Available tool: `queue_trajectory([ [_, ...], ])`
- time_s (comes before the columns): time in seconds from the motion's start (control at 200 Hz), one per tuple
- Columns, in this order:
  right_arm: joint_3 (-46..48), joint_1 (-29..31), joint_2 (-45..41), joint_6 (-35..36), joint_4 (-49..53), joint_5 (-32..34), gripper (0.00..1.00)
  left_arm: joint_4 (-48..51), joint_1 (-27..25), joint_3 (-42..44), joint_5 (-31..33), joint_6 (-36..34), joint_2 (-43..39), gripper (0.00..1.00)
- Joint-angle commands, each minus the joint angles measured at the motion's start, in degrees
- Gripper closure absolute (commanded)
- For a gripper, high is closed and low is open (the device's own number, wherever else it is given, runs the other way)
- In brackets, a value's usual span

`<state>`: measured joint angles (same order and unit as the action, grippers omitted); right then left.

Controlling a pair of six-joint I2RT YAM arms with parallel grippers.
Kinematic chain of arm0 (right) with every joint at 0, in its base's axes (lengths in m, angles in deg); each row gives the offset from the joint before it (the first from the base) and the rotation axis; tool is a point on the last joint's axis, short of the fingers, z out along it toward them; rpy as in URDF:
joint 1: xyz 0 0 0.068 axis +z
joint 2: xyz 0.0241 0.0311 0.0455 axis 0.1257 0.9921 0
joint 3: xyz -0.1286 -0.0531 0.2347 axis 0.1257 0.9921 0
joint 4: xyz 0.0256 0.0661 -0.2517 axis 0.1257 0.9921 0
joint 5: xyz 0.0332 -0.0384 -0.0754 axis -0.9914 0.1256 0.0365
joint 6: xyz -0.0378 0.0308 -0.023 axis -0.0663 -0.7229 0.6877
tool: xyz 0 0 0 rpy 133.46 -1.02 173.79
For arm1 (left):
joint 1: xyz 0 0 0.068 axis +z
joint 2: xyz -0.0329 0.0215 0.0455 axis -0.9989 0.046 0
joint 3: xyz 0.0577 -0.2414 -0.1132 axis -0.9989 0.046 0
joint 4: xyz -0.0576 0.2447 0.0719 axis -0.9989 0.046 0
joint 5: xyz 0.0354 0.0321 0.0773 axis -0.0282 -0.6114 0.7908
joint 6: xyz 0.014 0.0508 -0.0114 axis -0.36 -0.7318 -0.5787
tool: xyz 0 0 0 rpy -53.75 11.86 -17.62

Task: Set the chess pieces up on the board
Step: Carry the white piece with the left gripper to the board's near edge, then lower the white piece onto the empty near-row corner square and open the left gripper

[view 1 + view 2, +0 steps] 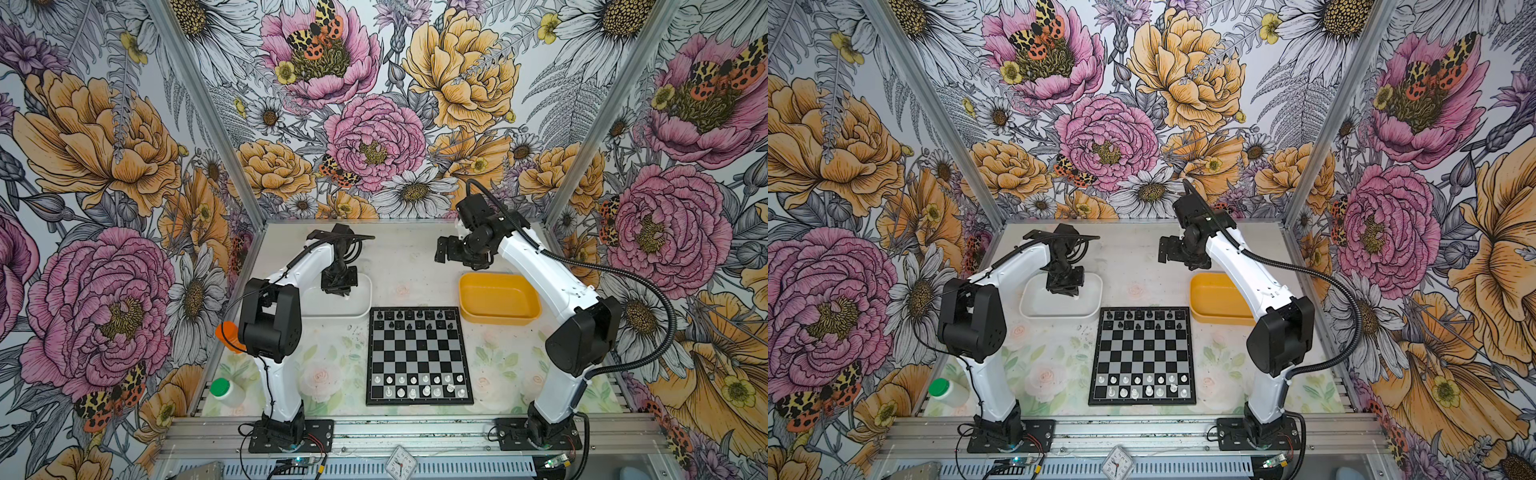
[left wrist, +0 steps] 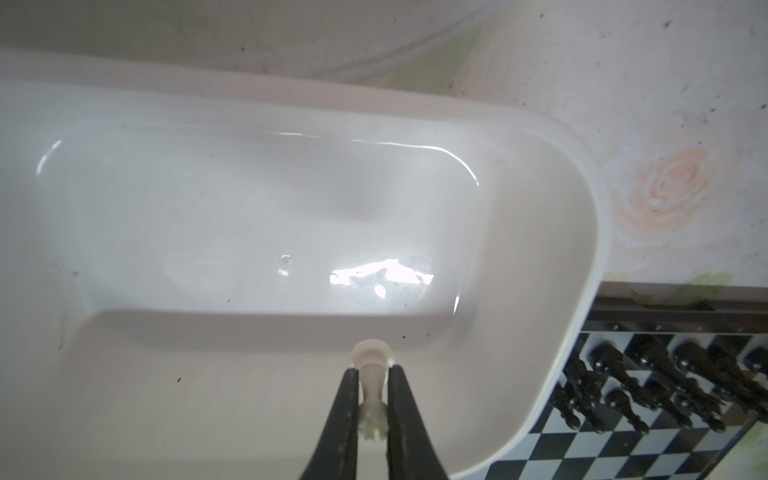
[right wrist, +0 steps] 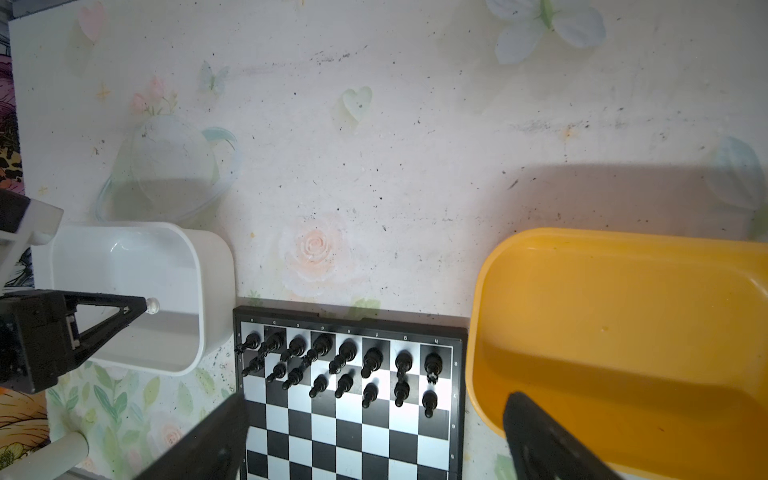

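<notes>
Both top views are taken from high at the front, looking down over the scene (only a slight sideways shift separates them). The left wrist view is taken close behind the left gripper (image 2: 371,370), the white tray (image 2: 582,187) just beneath it, the board (image 2: 552,453) beside it. The right wrist view is set higher behind the right gripper (image 3: 376,399), the yellow tray (image 3: 623,311) beside it. Board and white tray are shared by all views.

Three walls (image 1: 374,124) papered with big drawn flowers, pink, yellow and white, with orange moths, meet at grey metal corner posts (image 1: 200,104). The tabletop (image 1: 415,257) is pale and scuffed, printed with faint roses and green leaves. A ribbed metal rail (image 1: 415,432) runs along its front edge.
</notes>
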<state>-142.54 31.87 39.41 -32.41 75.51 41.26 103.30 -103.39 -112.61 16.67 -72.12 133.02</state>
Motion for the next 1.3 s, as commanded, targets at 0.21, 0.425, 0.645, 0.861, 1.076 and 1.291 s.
queue_trajectory([
  [0.21, 12.39, 4.82, -13.51, -0.77, -3.02, -1.73, 0.02, 2.04, -10.51, 9.23, 4.53, 9.89, -18.99, 0.89],
  [0.425, 24.64, 7.75, -27.41, -2.58, -4.36, -6.03, 0.02, 2.04, -25.6, 19.94, 9.37, 25.34, -30.73, 0.89],
  [0.645, 32.19, 8.67, -39.59, -3.06, -1.68, -7.81, 0.02, 2.07, -42.89, 28.45, 14.87, 42.88, -40.24, 0.89],
  [0.861, 36.67, 9.43, -46.31, -4.24, 1.06, -8.65, 0.03, 2.04, -55.22, 32.49, 19.28, 53.7, -42.11, 0.9],
  [1.076, 37.64, 10.16, -49.44, -5.02, 3.7, -8.25, 0.03, 1.92, -59.74, 32.54, 20.86, 56.76, -37.53, 0.9],
  [1.291, 37.38, 10.25, -50.95, -4.9, 5.99, -7.36, 0.03, 0.52, -61.75, 34.55, 21.04, 57.15, -35.52, 0.9],
])
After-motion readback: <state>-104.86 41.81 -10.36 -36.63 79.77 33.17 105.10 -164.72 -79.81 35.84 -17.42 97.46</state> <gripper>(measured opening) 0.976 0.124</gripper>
